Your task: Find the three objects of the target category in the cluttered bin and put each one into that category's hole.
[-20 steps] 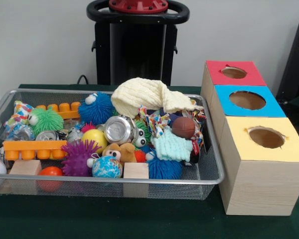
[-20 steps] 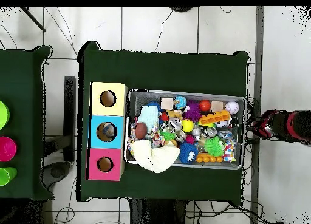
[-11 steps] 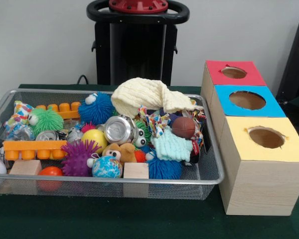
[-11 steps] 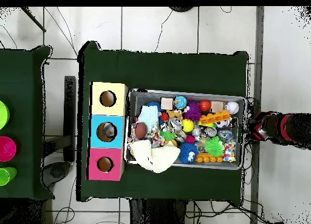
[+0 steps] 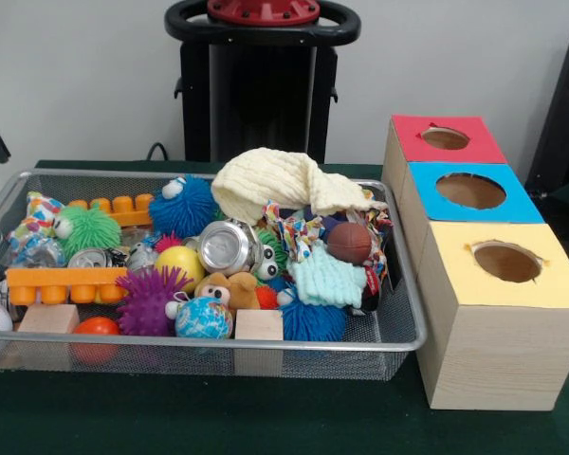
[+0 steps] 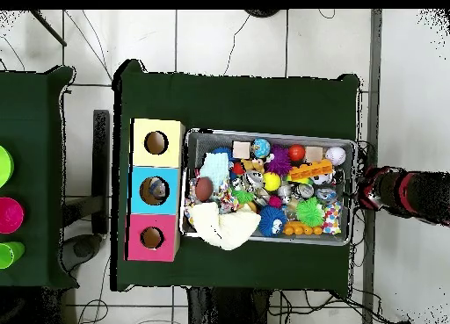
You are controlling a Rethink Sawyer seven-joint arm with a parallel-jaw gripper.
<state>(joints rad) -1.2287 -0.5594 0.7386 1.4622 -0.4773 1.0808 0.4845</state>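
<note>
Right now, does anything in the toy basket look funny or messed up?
Yes: the pale yellow cloth is heaped on top of the toys and droops over the wire basket's far rim. A crushed silver can lies on its side in the middle. The yellow box's hole has ragged edges. Nothing has spilled onto the table.

The bin is wire metal mesh, the boxes matt pale wood with coloured paper tops, the yellow cloth soft knit.

no legible text, labels, nos. or signs anywhere
</note>
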